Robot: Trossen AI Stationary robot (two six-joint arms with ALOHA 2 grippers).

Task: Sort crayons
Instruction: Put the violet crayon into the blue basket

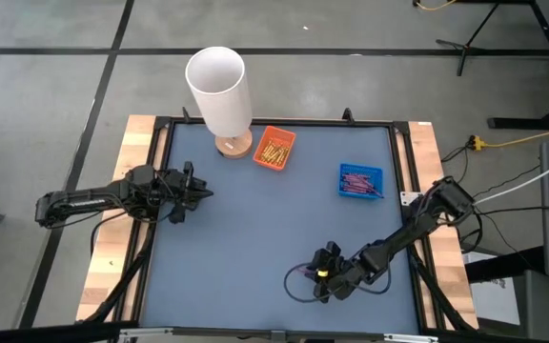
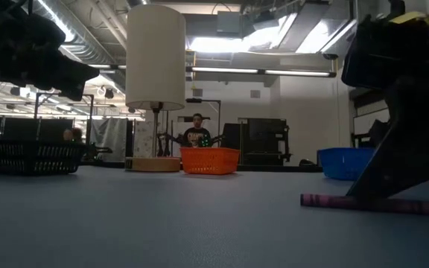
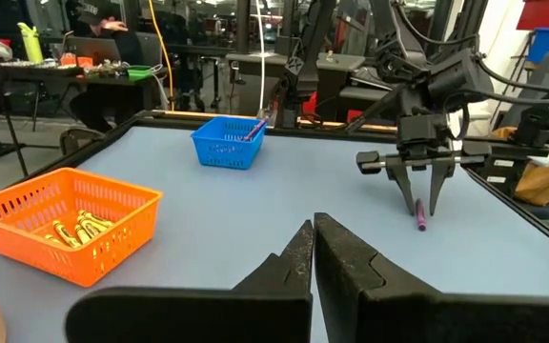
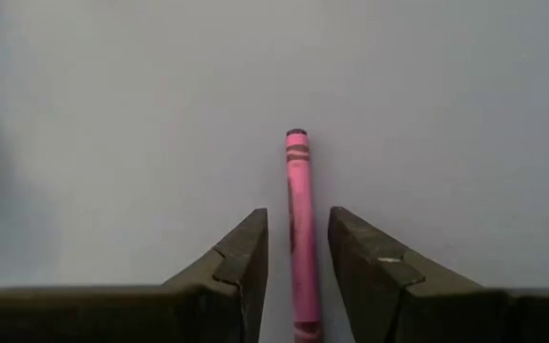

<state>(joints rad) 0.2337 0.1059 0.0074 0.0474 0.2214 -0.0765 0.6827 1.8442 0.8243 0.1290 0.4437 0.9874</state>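
A single pink-purple crayon (image 4: 299, 219) lies flat on the blue-grey table mat, near the front right; it also shows in the low view as crayon (image 2: 367, 202) and in the left wrist view as crayon (image 3: 419, 215). My right gripper (image 4: 298, 214) slants down over it, open, with one finger on each side of the crayon and a thin gap at both. From above, my right gripper (image 1: 324, 278) shows near the front edge. My left gripper (image 1: 203, 193) waits shut at the table's left side, level above the mat; its shut fingers (image 3: 313, 238) hold nothing.
An orange tray (image 1: 275, 149) with yellow crayons stands at the far middle. A blue tray (image 1: 360, 180) with purple crayons stands at the far right. A white cylinder on a wooden foot (image 1: 219, 90) stands far left of the orange tray. A black cable (image 1: 298, 286) loops beside my right gripper.
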